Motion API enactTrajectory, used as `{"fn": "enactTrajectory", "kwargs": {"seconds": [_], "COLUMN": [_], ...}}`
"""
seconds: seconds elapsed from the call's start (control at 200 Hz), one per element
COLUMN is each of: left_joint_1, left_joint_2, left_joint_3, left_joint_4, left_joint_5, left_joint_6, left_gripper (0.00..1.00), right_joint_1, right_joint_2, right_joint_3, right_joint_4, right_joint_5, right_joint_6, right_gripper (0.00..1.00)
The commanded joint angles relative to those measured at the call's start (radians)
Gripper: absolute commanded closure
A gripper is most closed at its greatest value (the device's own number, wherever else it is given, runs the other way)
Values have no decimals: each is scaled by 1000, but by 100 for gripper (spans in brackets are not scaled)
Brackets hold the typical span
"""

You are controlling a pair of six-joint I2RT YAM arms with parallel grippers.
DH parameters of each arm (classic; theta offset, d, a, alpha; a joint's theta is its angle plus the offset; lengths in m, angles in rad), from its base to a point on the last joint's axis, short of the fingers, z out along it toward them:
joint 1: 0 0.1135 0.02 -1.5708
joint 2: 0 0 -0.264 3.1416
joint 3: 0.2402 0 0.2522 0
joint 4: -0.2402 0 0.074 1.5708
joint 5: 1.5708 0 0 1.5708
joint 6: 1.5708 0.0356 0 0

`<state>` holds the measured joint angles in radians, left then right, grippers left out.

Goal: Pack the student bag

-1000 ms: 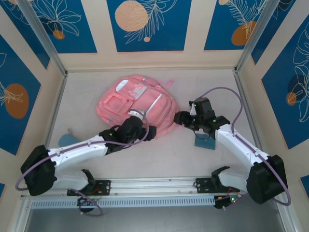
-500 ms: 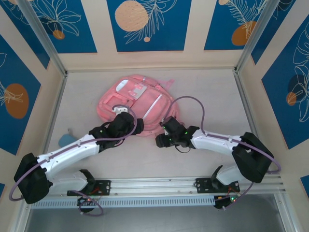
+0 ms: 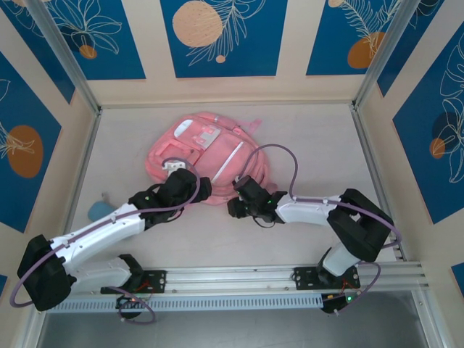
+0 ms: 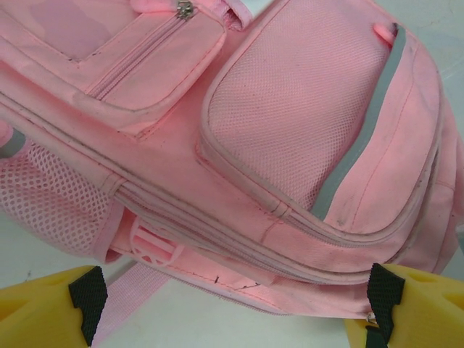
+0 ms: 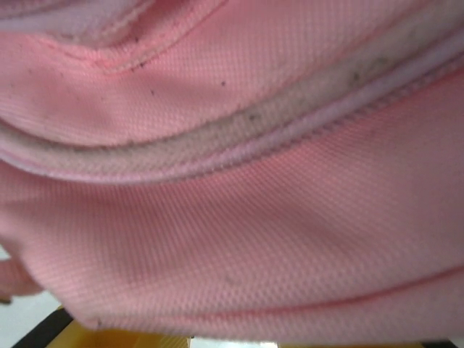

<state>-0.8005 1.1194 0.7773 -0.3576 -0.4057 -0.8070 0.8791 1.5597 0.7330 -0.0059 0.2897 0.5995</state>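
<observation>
The student bag [image 3: 206,152], a pink backpack with white zipper trim, lies flat in the middle of the table. My left gripper [image 3: 199,190] sits at its near edge. In the left wrist view the yellow fingers [image 4: 51,308] stand wide apart, the left gripper [image 4: 232,319] open with the student bag's [image 4: 275,130] lower seam and a strap just beyond them. My right gripper [image 3: 238,197] presses against the bag's near right edge. In the right wrist view pink fabric of the student bag [image 5: 232,217] is pressed up close, with only slivers of yellow finger [image 5: 123,338] along the bottom.
A light blue object [image 3: 98,209] lies on the table at the left, partly behind my left arm. The cell's walls and metal posts ring the table, and a rail [image 3: 232,279] runs along the near edge.
My right arm swung left from the table's right side to the bag's near edge; the teal case seen under it earlier has gone from sight. The left gripper shifted slightly left along the bag.
</observation>
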Motion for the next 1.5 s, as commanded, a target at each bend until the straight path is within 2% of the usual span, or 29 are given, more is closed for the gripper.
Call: {"fn": "enactTrajectory", "kwargs": {"seconds": [0.0,0.295,0.445,0.585,0.69,0.795,0.965,1.205,1.49], "left_joint_1": [13,15,15,15,15,23,58,90,111], "left_joint_2": [-17,-13,-13,-14,-11,8,26,83,153], "left_joint_3": [-7,-6,-7,-9,-12,-29,-102,-122,-122], "left_joint_4": [-20,-20,-23,-30,-60,-58,119,250,286], "left_joint_5": [-20,-18,-13,-3,10,59,219,337,343], "left_joint_6": [-13,-19,-26,-49,-116,-186,-256,-306,-327], "left_gripper": [6,6,6,6,6,10,18,24,46], "right_joint_1": [6,6,6,6,7,12,20,23,30], "right_joint_2": [17,42,42,38,20,-7,-37,-6,-28], "right_joint_3": [4,7,7,14,19,24,47,112,101], "right_joint_4": [52,50,44,40,31,32,71,127,79], "right_joint_5": [38,59,70,70,61,32,-98,-253,-240], "right_joint_6": [21,21,15,-1,-16,-30,-48,-61,-72], "right_gripper": [69,80,81,91,99,100,100,100,100]}}
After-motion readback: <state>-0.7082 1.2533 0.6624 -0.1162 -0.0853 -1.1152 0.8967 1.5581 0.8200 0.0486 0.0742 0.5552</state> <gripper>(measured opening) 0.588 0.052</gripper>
